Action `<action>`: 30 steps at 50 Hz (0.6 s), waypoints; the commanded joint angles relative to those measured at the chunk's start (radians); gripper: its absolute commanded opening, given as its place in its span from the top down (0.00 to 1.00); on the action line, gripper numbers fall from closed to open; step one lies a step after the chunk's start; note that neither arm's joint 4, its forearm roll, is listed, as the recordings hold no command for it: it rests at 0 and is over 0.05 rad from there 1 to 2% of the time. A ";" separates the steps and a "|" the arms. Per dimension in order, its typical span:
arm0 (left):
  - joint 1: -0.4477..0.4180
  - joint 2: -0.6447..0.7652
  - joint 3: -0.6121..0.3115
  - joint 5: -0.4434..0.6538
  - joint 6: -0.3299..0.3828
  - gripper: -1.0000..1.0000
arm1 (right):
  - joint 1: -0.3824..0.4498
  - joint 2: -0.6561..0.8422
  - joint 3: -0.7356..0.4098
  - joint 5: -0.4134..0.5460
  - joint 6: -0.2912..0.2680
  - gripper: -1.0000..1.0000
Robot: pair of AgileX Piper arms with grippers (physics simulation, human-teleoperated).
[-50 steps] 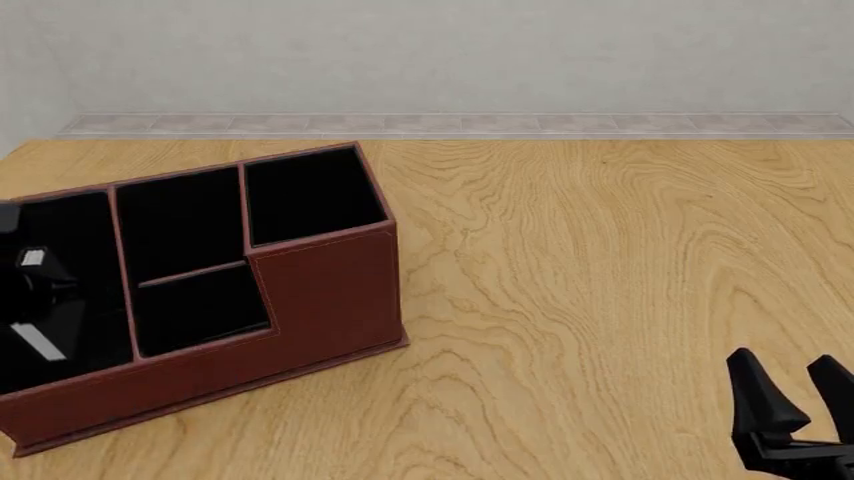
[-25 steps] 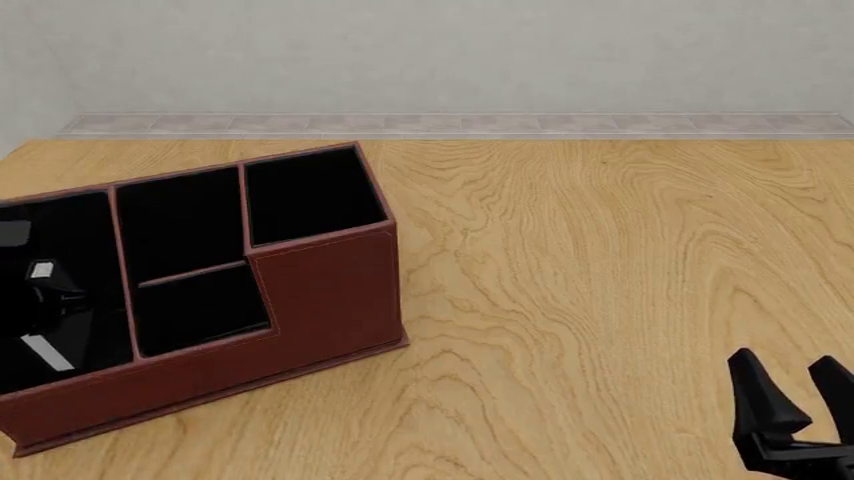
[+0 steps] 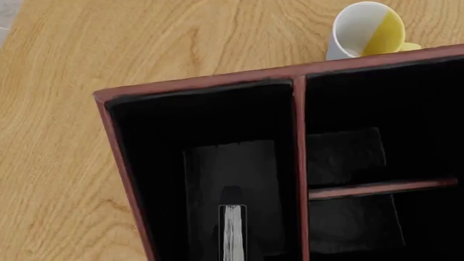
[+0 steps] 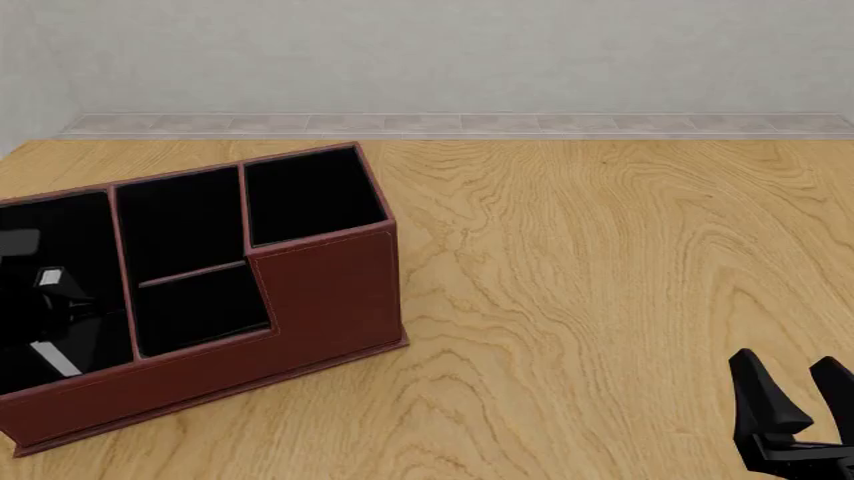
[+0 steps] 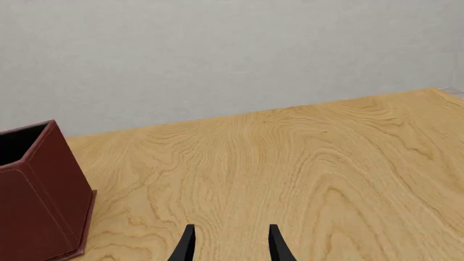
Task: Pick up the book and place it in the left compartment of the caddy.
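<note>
The red-brown caddy (image 4: 327, 290) stands at the table's left; it also shows in the left wrist view (image 3: 195, 84) and the right wrist view (image 5: 36, 206). My left gripper (image 4: 51, 300) is down inside its wide left compartment (image 4: 74, 220), black against the black lining. It holds the thin black book (image 4: 46, 357). In the left wrist view the book's white page edge (image 3: 232, 234) stands on edge low in that compartment (image 3: 217, 125); the fingers do not show there. My right gripper (image 4: 787, 365) is open and empty at the near right, seen also in the right wrist view (image 5: 231, 228).
A white and yellow mug (image 3: 370, 30) stands on the table just outside the caddy's wall, by the two small middle sections (image 3: 348, 157). The tall square end section (image 4: 314, 195) is at the caddy's right end. A grey wall (image 4: 467, 60) closes the far edge.
The book and my left gripper have sunk a little lower into the left compartment and shifted slightly right. The right arm has not moved.
</note>
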State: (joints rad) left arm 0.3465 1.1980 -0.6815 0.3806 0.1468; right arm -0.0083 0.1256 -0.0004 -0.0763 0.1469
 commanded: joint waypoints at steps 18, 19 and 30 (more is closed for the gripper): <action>0.004 0.020 0.024 -0.060 0.026 1.00 | 0.000 0.007 0.000 -0.005 -0.004 0.00; 0.004 0.020 0.024 -0.060 0.026 1.00 | 0.000 0.007 0.000 -0.005 -0.004 0.00; 0.006 0.031 0.034 -0.079 0.029 1.00 | 0.000 0.010 0.000 -0.007 -0.004 0.00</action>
State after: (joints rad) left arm 0.3516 1.2244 -0.6482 0.3202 0.1619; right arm -0.0083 0.1327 -0.0003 -0.0812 0.1435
